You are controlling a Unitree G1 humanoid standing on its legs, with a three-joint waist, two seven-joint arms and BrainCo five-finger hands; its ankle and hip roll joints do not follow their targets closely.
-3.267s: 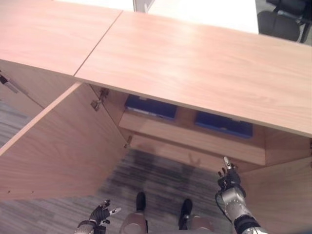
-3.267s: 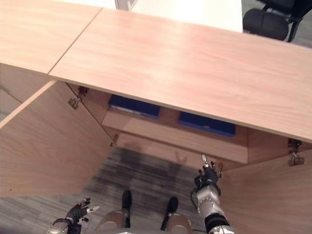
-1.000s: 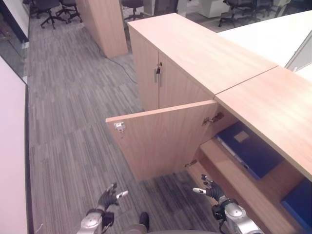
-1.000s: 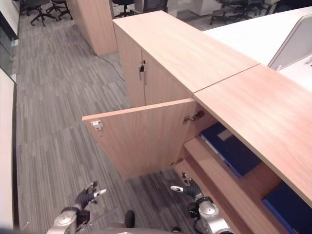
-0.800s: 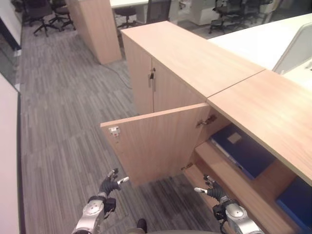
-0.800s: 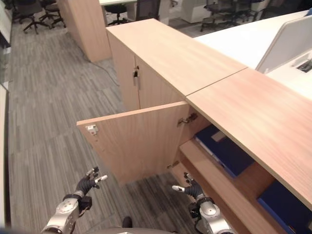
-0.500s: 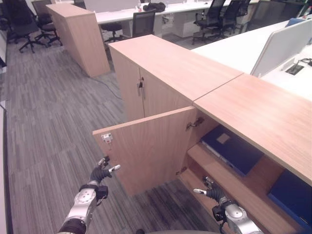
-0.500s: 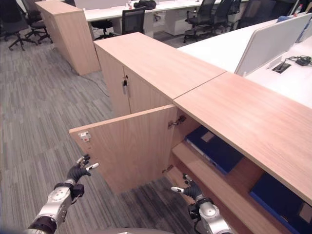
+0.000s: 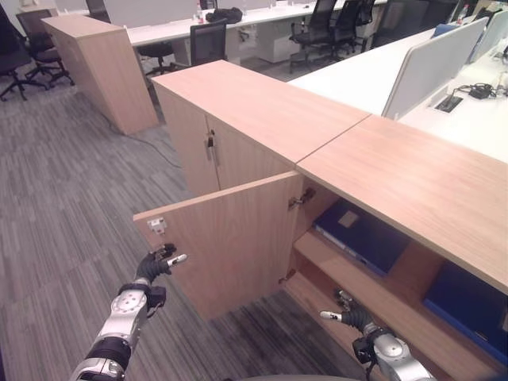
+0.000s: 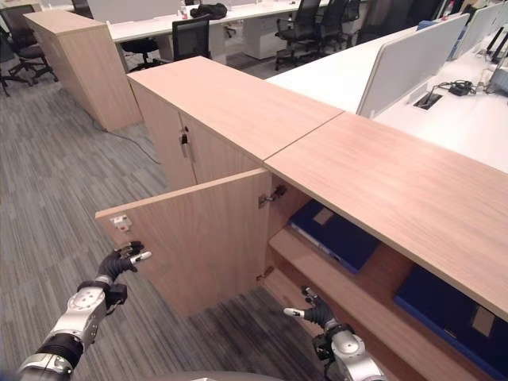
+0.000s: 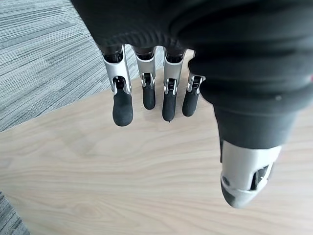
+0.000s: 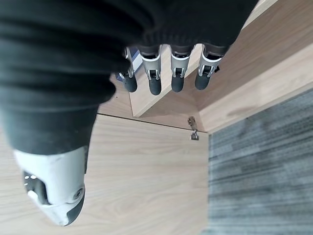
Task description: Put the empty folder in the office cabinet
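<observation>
Two dark blue folders lie flat on the upper shelf of the open office cabinet [image 9: 397,178]. The nearer folder [image 9: 361,236] sits toward the hinge side of the opening, its cover plain blue with a small pale label patch near one corner, and its spine edge shows a lighter strip along the shelf front. The second folder [image 9: 464,305] lies farther along the same shelf, well apart from the first, also flat and blue, with a pale label visible in the right eye view. We cannot tell from these views whether either folder is empty.

Below them we see the front edge of the wooden shelf [image 9: 349,270] and a lower compartment beneath it. Our cabinet door [image 9: 230,242] stands swung out on the left, its hinge [image 9: 300,198] showing at the top corner and a small white catch [image 9: 156,225] near the free edge.

Our left hand [image 9: 155,266] is raised just beside the free edge of that door, holding nothing; in the left wrist view its fingers [image 11: 146,90] hang straight and relaxed over the door's wood panel. Our right hand [image 9: 349,319] is low in front of the lower compartment, fingers [image 12: 164,73] extended and loose, nothing in its grasp.

Next to the open unit stands a closed cabinet [image 9: 238,111] with a handle [image 9: 210,143]. Beyond are grey carpet [image 9: 63,190], white desks [image 9: 373,71] and black office chairs [image 9: 317,20].
</observation>
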